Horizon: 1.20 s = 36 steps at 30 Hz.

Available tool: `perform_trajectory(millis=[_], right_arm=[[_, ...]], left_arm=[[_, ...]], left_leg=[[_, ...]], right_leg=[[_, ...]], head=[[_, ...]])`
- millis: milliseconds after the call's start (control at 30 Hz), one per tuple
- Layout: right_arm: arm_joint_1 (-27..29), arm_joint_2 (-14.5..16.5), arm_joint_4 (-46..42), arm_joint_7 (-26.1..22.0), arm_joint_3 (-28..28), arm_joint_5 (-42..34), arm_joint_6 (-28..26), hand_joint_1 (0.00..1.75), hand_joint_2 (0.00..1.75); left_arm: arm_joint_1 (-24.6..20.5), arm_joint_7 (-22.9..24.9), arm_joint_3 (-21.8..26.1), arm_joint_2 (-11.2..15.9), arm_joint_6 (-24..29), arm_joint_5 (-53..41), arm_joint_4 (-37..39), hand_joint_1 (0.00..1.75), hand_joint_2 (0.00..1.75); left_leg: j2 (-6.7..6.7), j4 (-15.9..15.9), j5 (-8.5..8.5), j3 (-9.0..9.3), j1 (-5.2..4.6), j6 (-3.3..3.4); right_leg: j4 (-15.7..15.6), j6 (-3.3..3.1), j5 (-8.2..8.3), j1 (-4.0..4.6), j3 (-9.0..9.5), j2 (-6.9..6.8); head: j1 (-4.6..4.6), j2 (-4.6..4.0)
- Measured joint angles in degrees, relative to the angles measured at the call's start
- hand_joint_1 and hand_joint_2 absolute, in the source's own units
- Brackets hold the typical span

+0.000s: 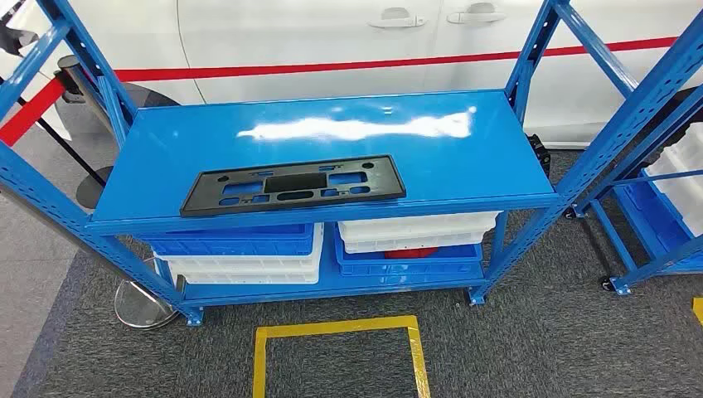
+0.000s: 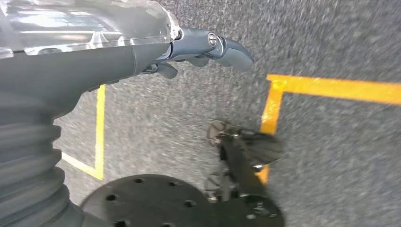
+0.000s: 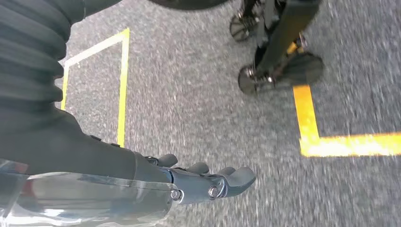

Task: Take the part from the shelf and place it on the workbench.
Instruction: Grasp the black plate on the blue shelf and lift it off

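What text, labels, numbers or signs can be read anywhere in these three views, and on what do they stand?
No readable text in any view.
The black part on the blue shelf shows cut-outs, no legible marking.
The white and blue bins below carry no visible labels.
The yellow floor tape and the car's red stripe are plain lines, not signs.

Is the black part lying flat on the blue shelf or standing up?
Lying flat. The black part rests face-up on the blue shelf, its whole outline and cut-outs visible.

Shelf-top [image 1: 332, 133] glare; blurred wrist views
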Motion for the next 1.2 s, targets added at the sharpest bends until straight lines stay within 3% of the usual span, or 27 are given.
perform_trajectory(millis=[67, 100, 200, 233, 400, 567, 700, 1000, 1200], right_arm=[[-0.28, 0.00, 0.32, -0.15, -0.45, 0.32, -0.67, 0.00, 1.75], [-0.57, 0.00, 0.63, -0.32, -0.95, 0.64, -1.39, 0.00, 1.75], [-1.44, 0.00, 1.57, -1.01, -2.60, 1.53, -3.71, 0.00, 0.44], [-1.72, 0.00, 1.86, -1.42, -3.25, 1.73, -4.42, 0.00, 0.00], [-2.94, 0.00, 2.89, -6.31, -7.10, 1.91, -6.44, 0.00, 0.00], [-3.84, -0.01, 1.62, -14.50, -11.34, 1.56, -5.91, 0.00, 0.00], [-4.33, 0.10, -2.03, -20.56, -15.18, 1.79, -4.21, 0.00, 1.75], [-2.35, 1.69, -18.88, -25.98, -16.07, 3.18, -1.15, 0.00, 1.75], [-0.59, 1.88, -31.32, -27.96, -13.52, 4.33, -1.38, 0.00, 1.75]], left_arm=[[-0.31, -0.81, -0.45, -0.02, 0.72, 1.44, 0.39, 0.00, 1.75], [-0.62, -1.69, -0.94, -0.03, 1.50, 2.96, 0.77, 0.00, 1.31], [-1.51, -4.38, -2.31, -0.09, 3.86, 7.38, 1.85, 0.00, 0.00], [-1.81, -5.25, -2.74, -0.10, 4.56, 8.68, 2.20, 0.00, 0.00], [-3.16, -9.34, -5.09, -0.22, 7.62, 14.13, 3.90, 0.00, 0.00], [-4.03, -12.08, -7.36, -0.47, 9.66, 16.77, 5.23, 0.00, 0.00], [-4.62, -13.71, -9.02, -0.62, 10.69, 18.10, 5.99, 0.00, 0.00], [-4.91, -15.66, -10.94, -0.64, 10.58, 19.10, 6.57, 0.00, 0.00], [-5.06, -16.82, -12.15, -0.65, 10.27, 19.12, 6.90, 0.00, 0.00]], left_leg=[[0.00, 0.00, 0.00, 0.00, 0.00, 0.00], [0.00, 0.00, 0.00, 0.00, 0.00, 0.00], [0.00, 0.01, 0.00, 0.00, 0.00, 0.00], [0.00, 0.01, 0.00, 0.00, 0.00, 0.00], [0.00, 0.01, 0.00, 0.00, 0.00, 0.00], [-0.01, 0.01, 0.00, 0.00, 0.00, 0.00], [-0.02, 0.02, 0.00, 0.01, 0.00, 0.01], [-0.01, 0.02, 0.01, 0.01, 0.00, 0.00], [-0.01, 0.03, 0.00, 0.01, 0.00, 0.01]], right_leg=[[0.00, 0.00, 0.00, 0.00, 0.00, 0.00], [0.00, 0.00, 0.00, 0.00, 0.00, 0.00], [-0.01, 0.00, 0.00, 0.00, 0.00, 0.00], [-0.01, 0.00, 0.00, 0.00, 0.01, 0.00], [-0.02, 0.00, 0.00, 0.00, 0.02, 0.00], [-0.02, 0.00, 0.00, 0.00, 0.03, 0.00], [-0.03, 0.01, 0.00, 0.00, 0.05, -0.01], [-0.03, 0.01, 0.01, 0.00, 0.04, 0.00], [-0.04, 0.01, 0.01, -0.01, 0.05, 0.00]], head=[[0.00, 0.00], [0.00, 0.00], [0.00, 0.00], [0.00, 0.00], [0.00, 0.00], [0.00, 0.00], [0.01, 0.00], [0.00, 0.00], [0.00, 0.00]])
